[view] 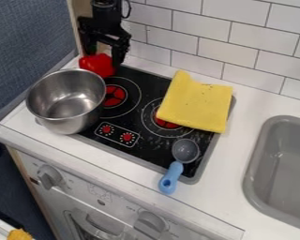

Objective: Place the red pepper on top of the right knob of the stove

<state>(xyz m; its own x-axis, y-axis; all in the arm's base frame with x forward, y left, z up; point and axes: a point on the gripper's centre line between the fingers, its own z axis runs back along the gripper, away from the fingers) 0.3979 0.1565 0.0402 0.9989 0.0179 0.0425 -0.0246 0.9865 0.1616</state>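
End effector (pixel 105 52) hung at the back left of the stove (pixel 146 152), near the white tiled wall (pixel 206 28), right at the red pepper (pixel 97 65). Whether it gripped the pepper could not be told from this angle. The pepper sat low at the back left corner of the stove, just behind the steel pot (pixel 66 101), and well apart from both red knobs on the black cooktop, the left knob (pixel 107 129) and the right knob (pixel 127 137).

The pot stood upright and open at the left side of the stove, its wall reaching over the edge. Beside it showed the red left burner (pixel 115 95). A folded yellow cloth (pixel 196 103) lay across the back right of the stove and covered part of the right burner (pixel 167 123). At the front right corner rested a spoon (pixel 170 178) with a grey bowl and a blue handle, the bowl over the cooktop and the handle reaching past the front edge over the white bench (pixel 240 164). A grey sink (pixel 284 164) was set into the bench on the right. Larger grey knobs (pixel 49 176) stood out from the oven front below.
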